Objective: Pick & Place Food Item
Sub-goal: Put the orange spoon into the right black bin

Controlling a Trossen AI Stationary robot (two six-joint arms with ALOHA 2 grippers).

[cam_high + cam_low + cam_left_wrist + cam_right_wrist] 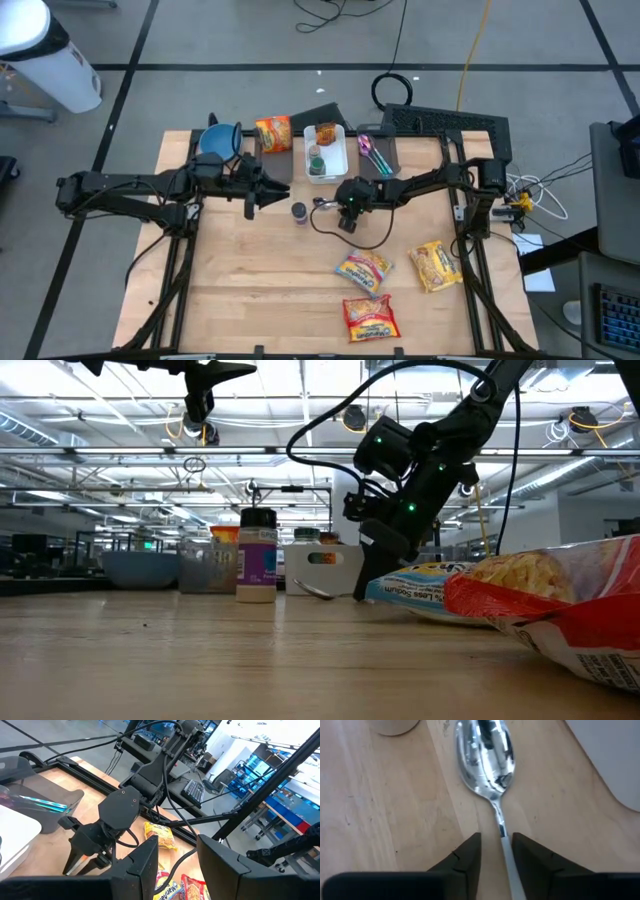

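A metal spoon (487, 755) lies on the wooden table, bowl up, its handle (506, 850) running back between the fingers of my right gripper (496, 845). That gripper is low at mid-table (338, 206), fingers open on either side of the handle, with a gap showing on one side. In the low view the spoon's bowl (318, 592) rests on the table just in front of the gripper (362, 592). My left gripper (280, 190) is open and empty, held high above the table (225, 372), left of the spice jar (299, 212).
Three noodle packets (364, 267), (369, 317), (434, 265) lie at the near right, and one more (273, 132) at the far edge. A white tray (326, 150), a blue bowl (219, 138) and grey containers (378, 153) line the far side. A cable (360, 242) loops below the right gripper.
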